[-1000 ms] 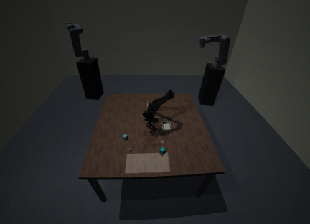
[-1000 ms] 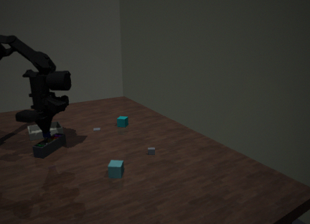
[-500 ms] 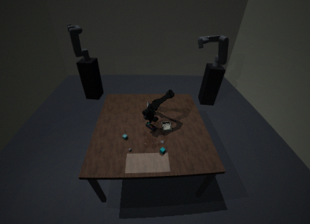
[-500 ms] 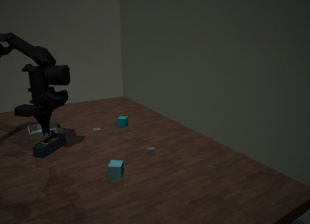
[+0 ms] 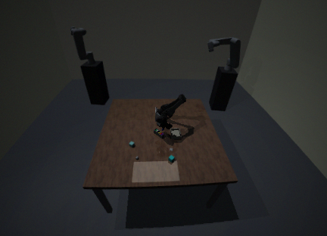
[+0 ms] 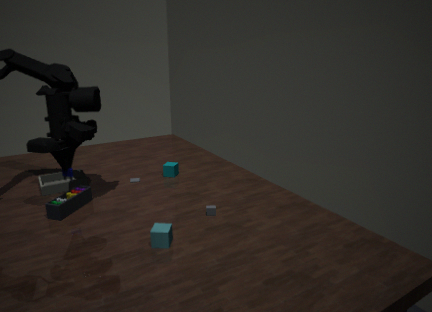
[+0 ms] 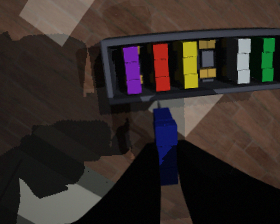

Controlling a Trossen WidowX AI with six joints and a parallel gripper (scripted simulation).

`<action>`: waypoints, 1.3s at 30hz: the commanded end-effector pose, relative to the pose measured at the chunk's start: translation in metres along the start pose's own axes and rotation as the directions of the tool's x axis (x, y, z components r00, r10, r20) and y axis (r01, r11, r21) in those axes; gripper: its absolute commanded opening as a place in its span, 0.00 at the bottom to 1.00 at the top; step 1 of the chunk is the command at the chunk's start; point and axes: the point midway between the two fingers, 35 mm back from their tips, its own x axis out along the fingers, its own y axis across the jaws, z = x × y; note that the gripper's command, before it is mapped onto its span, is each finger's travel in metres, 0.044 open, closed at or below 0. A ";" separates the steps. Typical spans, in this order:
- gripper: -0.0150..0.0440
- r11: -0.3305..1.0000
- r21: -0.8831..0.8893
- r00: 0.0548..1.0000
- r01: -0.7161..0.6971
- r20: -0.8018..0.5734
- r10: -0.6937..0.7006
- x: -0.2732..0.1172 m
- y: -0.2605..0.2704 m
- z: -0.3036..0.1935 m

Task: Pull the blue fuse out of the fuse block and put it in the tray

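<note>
We see the blue fuse pinched between the gripper's narrow fingers at the lower centre of the wrist view, clear of the block, which fills the upper half. In the block stand 5 fuses: purple, red, yellow, white and green, with 1 bare slot between yellow and white. The tray shows pale at lower left. In the exterior view, the gripper hangs near the tray, behind the block, at the left of the frame.
</note>
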 end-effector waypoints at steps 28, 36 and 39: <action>0.25 1.000 -0.008 1.000 -0.025 -0.015 0.025 0.001 0.091 -0.107; 0.25 1.000 -0.008 1.000 -0.025 -0.014 0.025 0.014 0.092 -0.107; 0.25 1.000 -0.008 1.000 -0.026 -0.015 0.026 0.019 0.092 -0.107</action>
